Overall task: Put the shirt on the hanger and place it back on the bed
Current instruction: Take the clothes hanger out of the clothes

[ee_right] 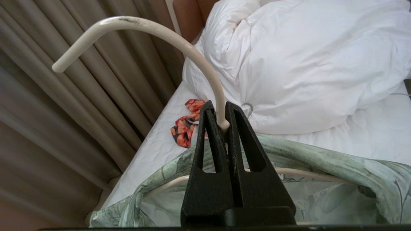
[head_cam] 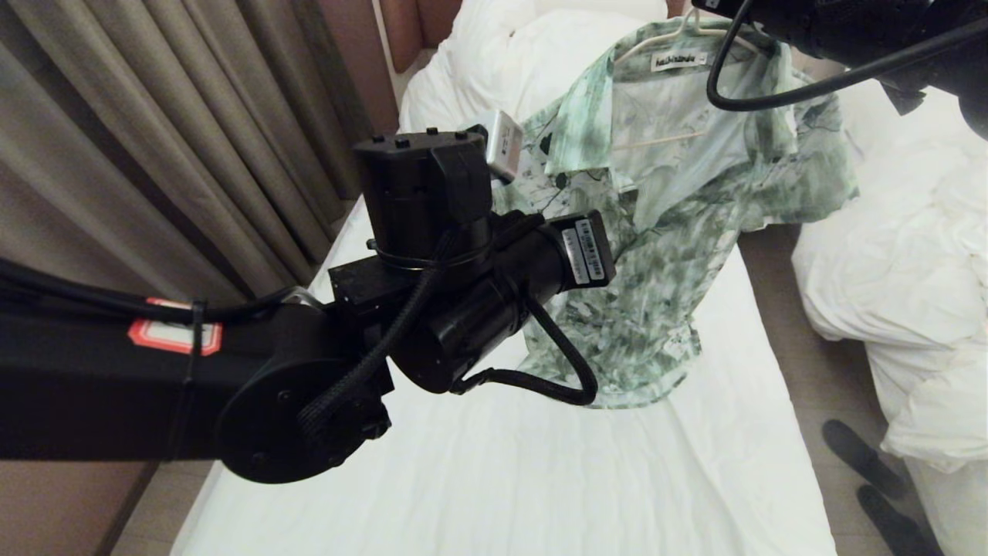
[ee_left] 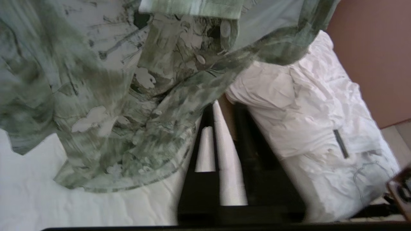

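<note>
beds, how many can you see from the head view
2. The bed with the smooth sheet runs up the middle, under the hanging shirt. A second bed, heaped with white bedding, lies along the right edge.

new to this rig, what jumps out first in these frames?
The green and white shirt, held up over the bed on the cream hanger, with its hem trailing on the sheet. The right gripper is clamped on the hanger's neck just below the hook. The left arm fills the head view's foreground, its gripper beside the shirt's front, holding nothing.
</note>
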### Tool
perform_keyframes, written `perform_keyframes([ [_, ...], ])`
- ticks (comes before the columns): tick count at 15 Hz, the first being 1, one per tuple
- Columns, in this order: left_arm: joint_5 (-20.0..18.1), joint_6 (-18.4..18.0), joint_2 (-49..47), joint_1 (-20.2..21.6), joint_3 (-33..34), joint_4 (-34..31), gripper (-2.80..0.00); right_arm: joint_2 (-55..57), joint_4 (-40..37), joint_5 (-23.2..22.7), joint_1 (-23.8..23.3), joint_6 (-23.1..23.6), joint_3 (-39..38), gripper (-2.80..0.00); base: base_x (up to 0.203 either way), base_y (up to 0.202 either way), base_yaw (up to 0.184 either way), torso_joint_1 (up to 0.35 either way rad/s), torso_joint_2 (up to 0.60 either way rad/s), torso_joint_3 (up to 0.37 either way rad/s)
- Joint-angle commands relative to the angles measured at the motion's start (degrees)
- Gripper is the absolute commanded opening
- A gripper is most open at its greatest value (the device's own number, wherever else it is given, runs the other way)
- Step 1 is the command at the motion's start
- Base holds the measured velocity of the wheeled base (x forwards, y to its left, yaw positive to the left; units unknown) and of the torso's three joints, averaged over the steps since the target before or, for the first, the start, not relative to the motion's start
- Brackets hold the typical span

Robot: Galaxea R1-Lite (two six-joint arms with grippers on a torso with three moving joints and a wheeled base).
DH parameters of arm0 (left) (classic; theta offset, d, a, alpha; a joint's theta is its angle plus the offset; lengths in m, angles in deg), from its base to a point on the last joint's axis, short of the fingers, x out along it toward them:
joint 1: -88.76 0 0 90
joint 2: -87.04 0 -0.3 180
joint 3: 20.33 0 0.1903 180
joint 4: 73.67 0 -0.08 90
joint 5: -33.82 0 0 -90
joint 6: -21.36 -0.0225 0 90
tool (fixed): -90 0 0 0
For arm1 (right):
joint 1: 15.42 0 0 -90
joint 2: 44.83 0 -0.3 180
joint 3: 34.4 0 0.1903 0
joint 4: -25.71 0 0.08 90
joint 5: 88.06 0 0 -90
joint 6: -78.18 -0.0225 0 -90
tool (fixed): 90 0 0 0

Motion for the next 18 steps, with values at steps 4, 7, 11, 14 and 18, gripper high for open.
perform_keyframes([
  [4,0.5,0.4,-0.6,-0.8,0.4,3.1,0.0,0.0,0.2,0.3,2.8,-0.1,-0.6,-2.8,0.0,0.0,0.0,0.0,0.0,0.0],
  [7,0.6,1.5,-1.4,-0.2,0.1,3.7,0.0,0.6,0.2,2.4,6.9,-0.1,-0.8,-2.8,0.0,0.0,0.0,0.0,0.0,0.0],
  [11,0.6,0.3,-0.3,3.3,0.0,9.9,0.0,0.8,1.1,3.4,8.1,0.1,-2.9,-2.8,0.0,0.0,0.0,0.0,0.0,0.0],
  [14,0.5,0.0,0.0,4.4,-0.1,10.1,0.0,0.8,2.2,3.4,9.2,0.2,-4.1,-2.8,0.0,0.0,0.0,0.0,0.0,0.0],
  [18,0.5,-0.5,-0.1,4.4,0.1,10.2,0.0,1.2,2.2,3.4,10.5,0.1,-4.2,-2.8,0.0,0.0,0.0,0.0,0.0,0.0],
])
